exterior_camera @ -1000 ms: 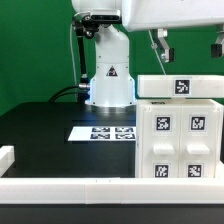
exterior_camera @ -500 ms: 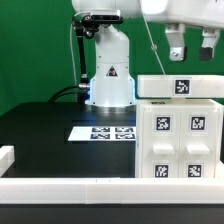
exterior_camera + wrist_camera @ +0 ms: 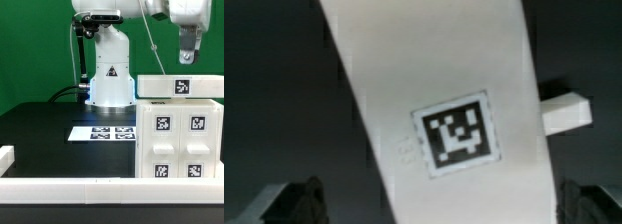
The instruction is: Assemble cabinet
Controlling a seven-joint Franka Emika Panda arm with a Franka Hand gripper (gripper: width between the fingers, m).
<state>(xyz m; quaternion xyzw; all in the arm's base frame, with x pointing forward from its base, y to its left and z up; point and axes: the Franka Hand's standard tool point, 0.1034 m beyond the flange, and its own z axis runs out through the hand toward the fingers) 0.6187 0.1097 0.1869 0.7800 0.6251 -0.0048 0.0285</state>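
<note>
While cropped at the exterior view's right, the cabinet [image 3: 180, 130] sits near the table's [image 3: 40, 125] front edge | gripper [image 3: 187, 58] above it, spread, holding nothing | marker board [image 3: 100, 132] alongside.

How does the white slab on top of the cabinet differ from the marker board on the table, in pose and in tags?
The top slab sits raised on the cabinet body, directly under the end effector; the marker board lies flat on the black table. The top slab is thick and shows one tag on the side facing the exterior view; the marker board is a thin sheet carrying several tags. Both are white with black-and-white square tags.
</note>
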